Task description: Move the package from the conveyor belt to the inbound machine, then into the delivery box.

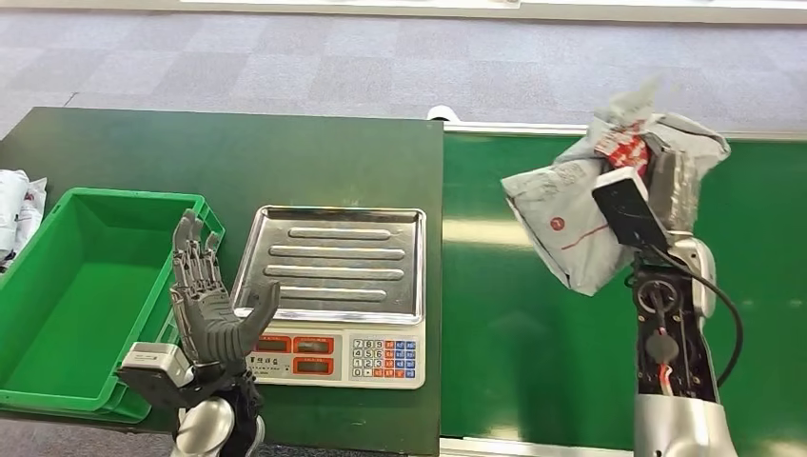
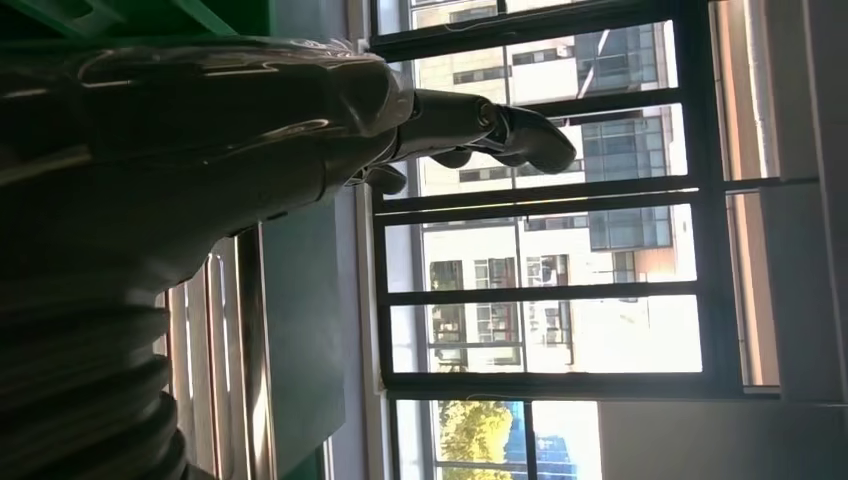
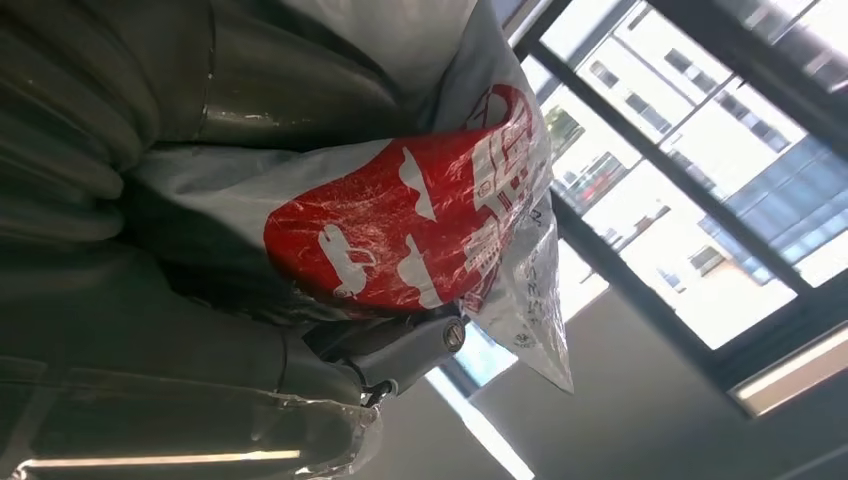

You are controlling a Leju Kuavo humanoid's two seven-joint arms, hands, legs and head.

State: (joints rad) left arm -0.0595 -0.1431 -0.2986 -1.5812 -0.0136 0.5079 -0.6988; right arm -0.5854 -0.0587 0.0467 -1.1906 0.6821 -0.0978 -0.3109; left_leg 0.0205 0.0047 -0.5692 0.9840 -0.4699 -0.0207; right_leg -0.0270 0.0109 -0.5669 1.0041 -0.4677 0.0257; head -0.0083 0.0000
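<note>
One package (image 1: 571, 214) in right hand (image 1: 666, 176)

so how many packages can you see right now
2. One grey package is held up by the right hand over the belt; another lies left of the green box, partly cut off.

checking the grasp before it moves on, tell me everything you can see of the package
The package is a soft, crumpled grey plastic mailer bag with a small round red mark on its side and a red patch with white print near its top. The right hand holds it lifted above the green conveyor belt, its bunched upper end twisted skyward. In the right wrist view the glossy, wrinkled film and red print press against the hand, with one of the fingers under it. It touches nothing else.
</note>
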